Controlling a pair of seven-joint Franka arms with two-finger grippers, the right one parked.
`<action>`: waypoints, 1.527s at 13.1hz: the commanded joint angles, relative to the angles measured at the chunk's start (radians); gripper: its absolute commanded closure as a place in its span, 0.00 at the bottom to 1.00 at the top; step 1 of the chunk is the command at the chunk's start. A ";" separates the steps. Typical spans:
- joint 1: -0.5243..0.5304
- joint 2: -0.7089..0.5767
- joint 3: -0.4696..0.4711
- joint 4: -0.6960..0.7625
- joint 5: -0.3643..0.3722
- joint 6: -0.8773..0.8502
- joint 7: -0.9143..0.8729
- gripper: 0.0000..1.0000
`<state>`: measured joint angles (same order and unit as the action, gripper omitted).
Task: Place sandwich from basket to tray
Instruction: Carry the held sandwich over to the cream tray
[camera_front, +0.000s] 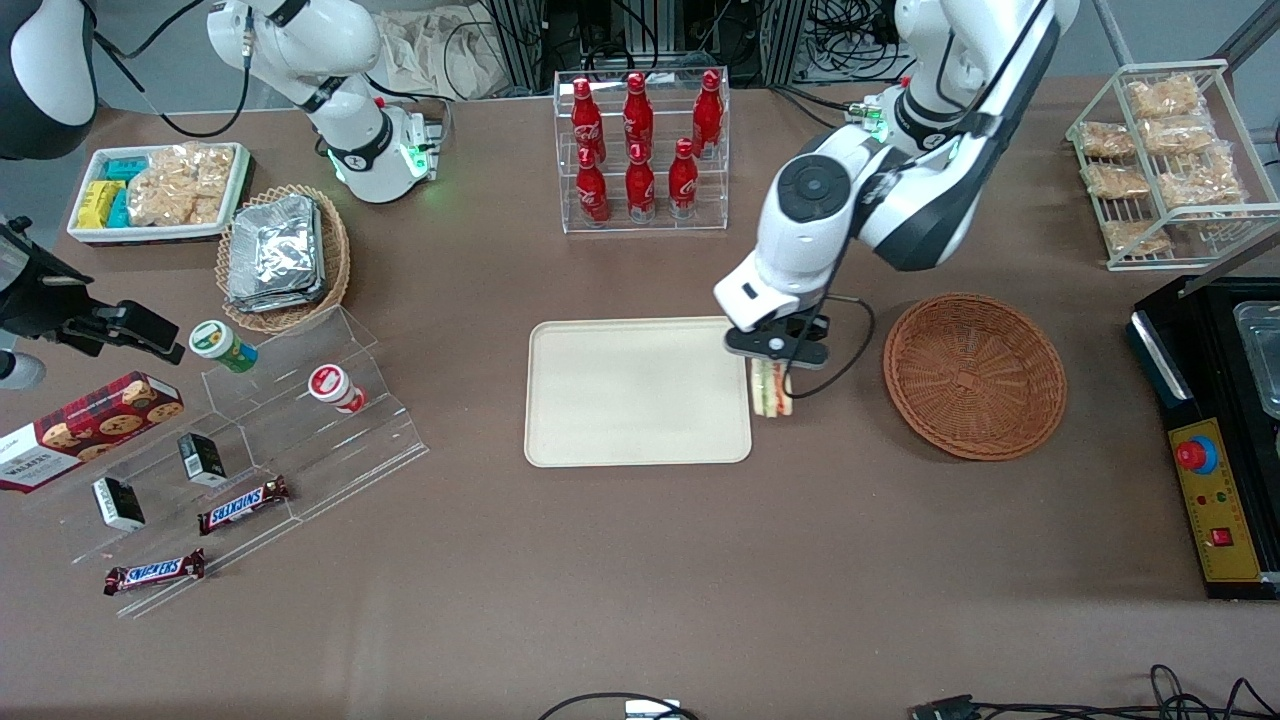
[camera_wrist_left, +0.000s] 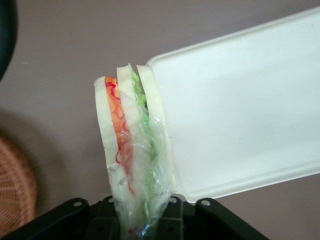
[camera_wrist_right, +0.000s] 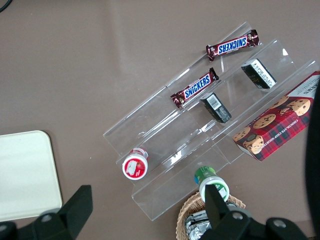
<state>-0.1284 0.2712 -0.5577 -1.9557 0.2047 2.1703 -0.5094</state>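
Tool (camera_front: 775, 372) clenched on sandwich (camera_front: 770, 390), hanging just beside tray (camera_front: 600, 430) edge, clear of basket (camera_front: 975, 375). Carry fully over tray, lower flat, then release.

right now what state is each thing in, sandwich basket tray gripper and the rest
sandwich: clear-wrapped, held in the air over the tray's edge nearest the basket
gripper: shut on the sandwich, at that tray edge
basket: empty, upright
tray: empty, flat on the table
cola bottles: upright, capped, in their clear rack
foil packets: stacked in the tan basket
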 joint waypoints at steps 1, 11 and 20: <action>-0.043 0.115 0.002 0.086 0.032 0.000 -0.015 0.96; -0.094 0.367 -0.011 0.176 0.174 0.054 -0.179 0.96; -0.151 0.391 0.005 0.170 0.193 0.052 -0.251 0.57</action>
<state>-0.2725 0.6478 -0.5543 -1.8039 0.3735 2.2308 -0.7190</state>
